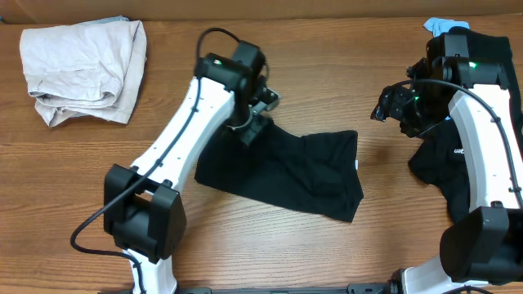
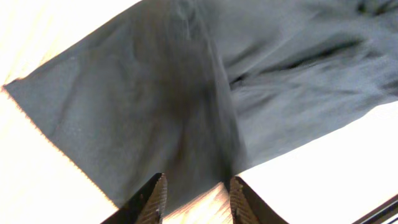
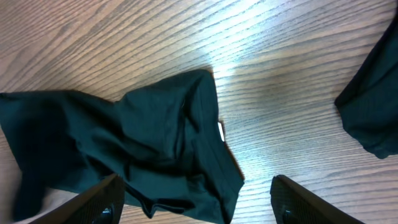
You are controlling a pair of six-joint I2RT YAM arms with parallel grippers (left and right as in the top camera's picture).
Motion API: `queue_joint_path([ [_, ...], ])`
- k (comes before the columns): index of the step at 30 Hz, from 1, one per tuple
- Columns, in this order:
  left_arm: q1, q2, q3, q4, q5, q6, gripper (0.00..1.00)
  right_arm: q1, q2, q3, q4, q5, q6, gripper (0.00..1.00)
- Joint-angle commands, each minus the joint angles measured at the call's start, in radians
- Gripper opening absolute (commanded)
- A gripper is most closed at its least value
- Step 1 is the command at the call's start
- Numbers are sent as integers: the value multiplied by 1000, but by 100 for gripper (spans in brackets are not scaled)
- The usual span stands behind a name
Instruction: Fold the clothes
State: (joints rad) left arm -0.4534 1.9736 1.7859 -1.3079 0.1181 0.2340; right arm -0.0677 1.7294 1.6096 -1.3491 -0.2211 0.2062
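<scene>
- Our left gripper (image 1: 252, 124) has its two fingers a little apart. In its wrist view we see a gap between them, and we see no cloth pinched there.
- From above, this gripper sits right over the 11 o'clock corner of the black T-shirt (image 1: 286, 171). The shirt spreads away from it toward 4 o'clock.
- The shirt lies flat on the table (image 1: 327, 65), in the middle. Its long side runs from 10 o'clock to 4 o'clock.
- Our right gripper (image 1: 398, 106) has its fingers wide apart, with nothing between them.
- From this gripper, the shirt lies toward 8 o'clock. Bare wood shows between them, so they do not touch.
- The white tag (image 1: 357, 163) is on the shirt edge closest to the right gripper.
- We think the right arm should take its edge of the shirt first.
- The logo shirt (image 1: 441, 163) lies bunched under the right arm.
- The light-blue piece (image 1: 441, 26) peeks out at 1 o'clock.
- The beige garment (image 1: 82, 69) rests far off at 10 o'clock.
</scene>
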Motion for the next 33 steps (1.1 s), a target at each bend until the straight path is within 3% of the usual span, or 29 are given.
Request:
queue_joint_path([
  [1, -52, -4, 21, 21, 48, -40, 40, -3, -1, -66, 21, -2, 4, 79],
  [9, -97, -5, 27, 57, 79, -44, 41, -1, -1, -317, 203, -219, -57, 79],
  [15, -43, -5, 176, -36, -25, -111, 45, 1, -1, -547, 378, -296, -56, 83],
  [27, 48, -5, 252, -103, -93, -111, 49, 1, -1, -772, 603, -344, -26, 82],
  [33, 79, -5, 252, -106, -95, -111, 50, 1, -1, -842, 719, -513, -27, 79],
])
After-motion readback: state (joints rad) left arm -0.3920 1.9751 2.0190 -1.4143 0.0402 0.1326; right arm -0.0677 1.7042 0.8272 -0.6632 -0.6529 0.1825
